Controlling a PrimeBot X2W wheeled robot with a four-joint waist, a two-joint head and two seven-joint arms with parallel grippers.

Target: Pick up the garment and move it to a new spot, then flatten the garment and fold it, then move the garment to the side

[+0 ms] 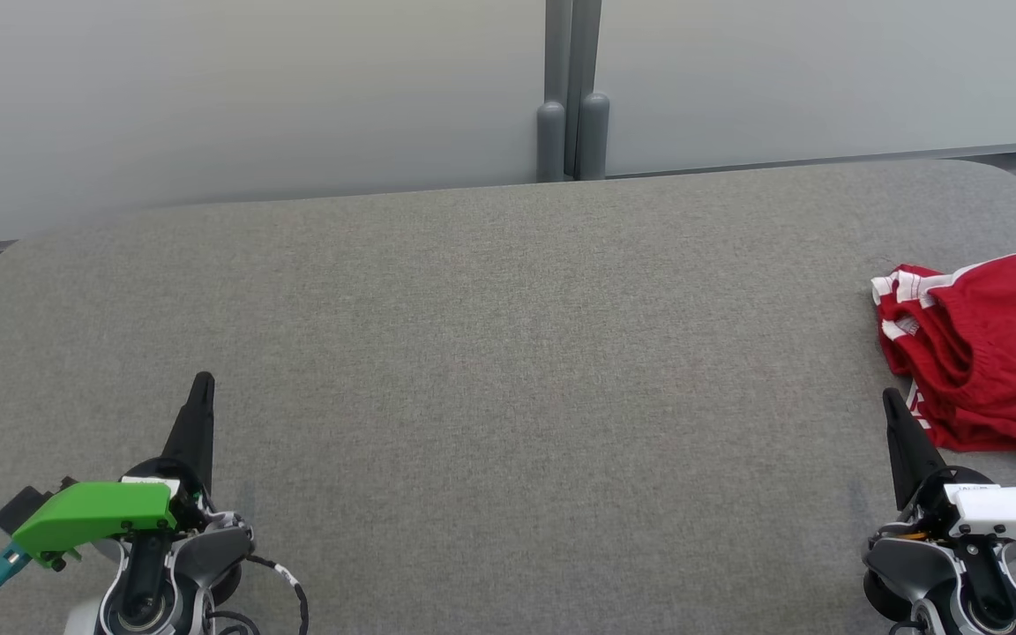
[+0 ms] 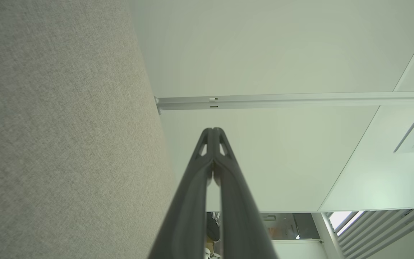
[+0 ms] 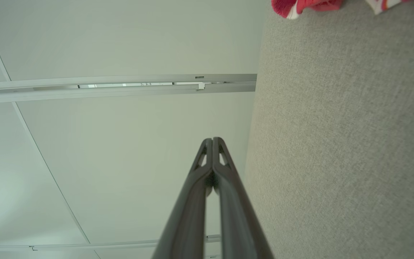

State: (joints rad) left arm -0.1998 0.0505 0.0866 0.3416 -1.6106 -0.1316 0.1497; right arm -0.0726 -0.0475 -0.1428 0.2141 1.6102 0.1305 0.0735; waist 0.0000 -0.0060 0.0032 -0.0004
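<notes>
the table (image 1: 473, 353) is covered in grey cloth, matt and coarse-woven. at the table's right edge the garment (image 1: 993, 353) is soft red cloth with white trim. behind the table the panels (image 1: 208, 88) look smooth and matt. the left gripper (image 1: 202, 381) and right gripper (image 1: 889, 395) look like dark matt plastic.

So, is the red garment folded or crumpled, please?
Crumpled: the garment lies bunched in uneven folds at the right of the table.
</notes>
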